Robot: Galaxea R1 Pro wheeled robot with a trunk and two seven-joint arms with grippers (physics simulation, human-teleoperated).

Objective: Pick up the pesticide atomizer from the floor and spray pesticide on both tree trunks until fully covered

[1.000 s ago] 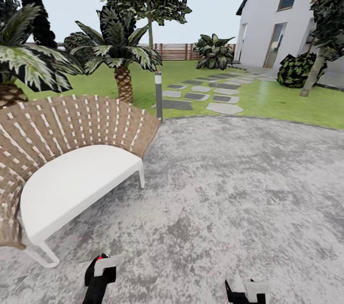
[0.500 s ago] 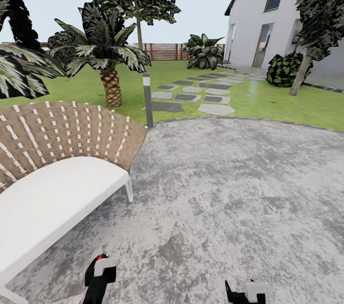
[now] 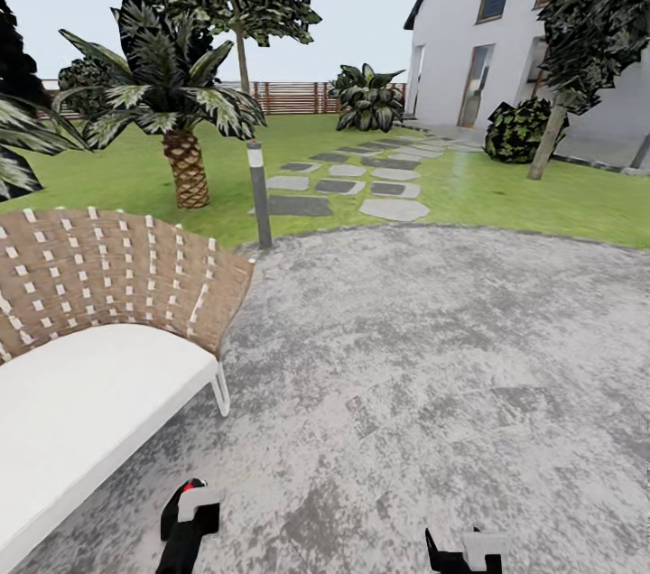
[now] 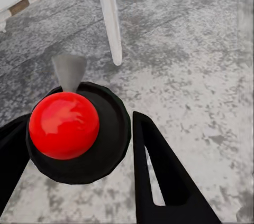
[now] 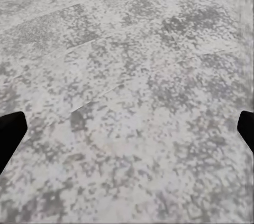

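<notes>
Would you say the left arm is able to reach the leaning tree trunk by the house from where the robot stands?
Probably not: the left pincer, holding the atomizer, sits low over the grey paving, and the tree trunk stands far off across the lawn.

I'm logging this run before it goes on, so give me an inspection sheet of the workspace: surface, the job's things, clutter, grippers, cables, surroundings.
Surface: mottled grey paving underfoot, meeting green lawn ahead.
Job's things: left gripper holds a black object with a red ball top, probably the atomizer. One tree trunk leans by the house; another tree stands near the fence.
Clutter: woven chair with white seat at the robot's left; its white leg is close to the left gripper. Bollard lamp at the paving's edge.
Grippers: left shut on the object; right gripper open, nothing between its fingers.
Cables: nothing seen.
Surroundings: white house, stepping stones, palm, slat fence.
</notes>
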